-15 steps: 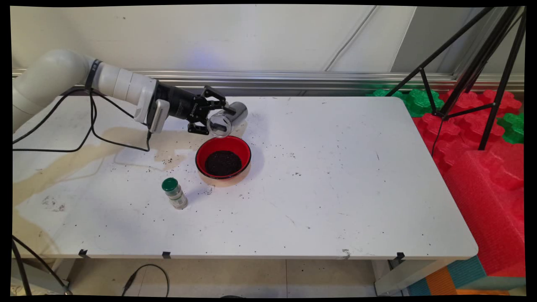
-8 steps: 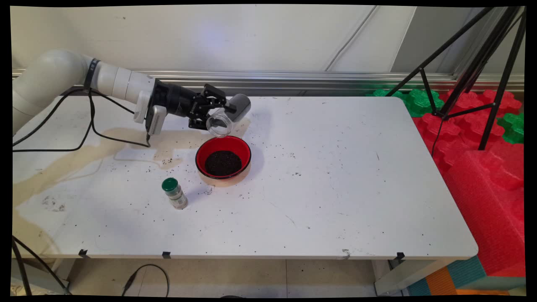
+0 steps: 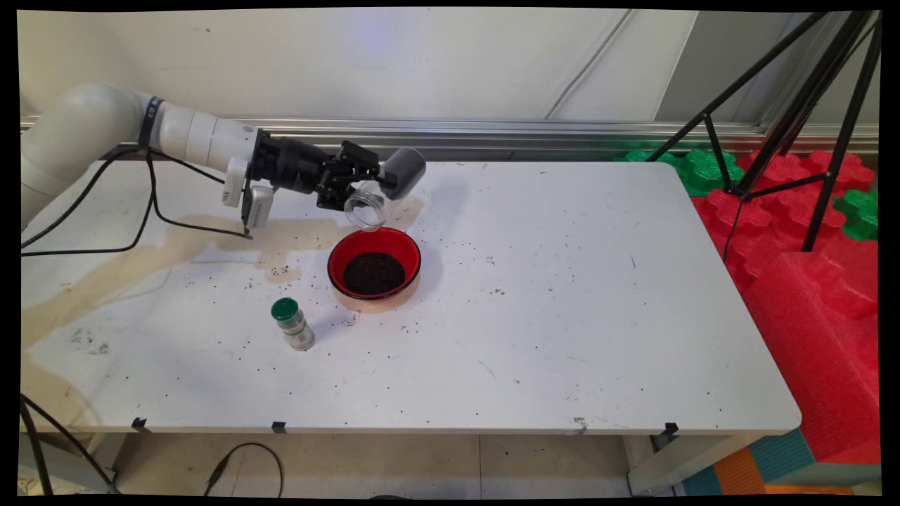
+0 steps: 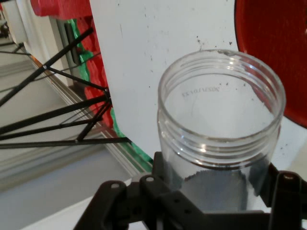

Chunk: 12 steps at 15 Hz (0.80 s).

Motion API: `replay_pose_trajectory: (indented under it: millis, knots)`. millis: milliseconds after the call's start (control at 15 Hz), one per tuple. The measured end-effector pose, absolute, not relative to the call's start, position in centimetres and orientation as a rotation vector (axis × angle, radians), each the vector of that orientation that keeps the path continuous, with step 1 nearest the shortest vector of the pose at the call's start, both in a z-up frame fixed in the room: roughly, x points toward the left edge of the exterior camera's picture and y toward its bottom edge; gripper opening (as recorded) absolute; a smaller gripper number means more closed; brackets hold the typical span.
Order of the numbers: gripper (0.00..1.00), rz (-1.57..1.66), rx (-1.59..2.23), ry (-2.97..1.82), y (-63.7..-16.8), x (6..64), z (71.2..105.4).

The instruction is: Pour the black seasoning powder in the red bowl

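Main view: the gripper (image 3: 365,184) grasps a clear plastic jar (image 3: 383,190) by its middle, tipped mouth-down above the far rim of a red bowl (image 3: 374,263) that has dark grains in it. The jar looks light, rigid and smooth — likely slippery, so a hold around its body seems soundest. A small green-capped bottle (image 3: 293,324) stands on the counter (image 3: 562,316) near the bowl's left front, apart from it; loose grains lie scattered about.

Hand view: the fingers (image 4: 280,189) clench the jar (image 4: 220,124) low on its wall, grey showing at the bottom. The bowl's red edge (image 4: 273,52) shows beyond the threaded mouth — nothing lies between them.
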State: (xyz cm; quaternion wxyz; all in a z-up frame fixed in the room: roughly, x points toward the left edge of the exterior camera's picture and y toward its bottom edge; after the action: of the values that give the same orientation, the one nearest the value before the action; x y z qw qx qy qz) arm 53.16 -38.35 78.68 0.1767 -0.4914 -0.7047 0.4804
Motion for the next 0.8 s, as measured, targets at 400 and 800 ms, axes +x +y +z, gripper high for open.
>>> replay_pose_trajectory:
  millis: [400, 800]
  knots:
    - [0.0, 1.436, -1.537, -1.914, -38.17, 52.8, 79.11]
    - [0.0, 1.507, -1.659, -1.84, -38.11, 52.61, 79.54]
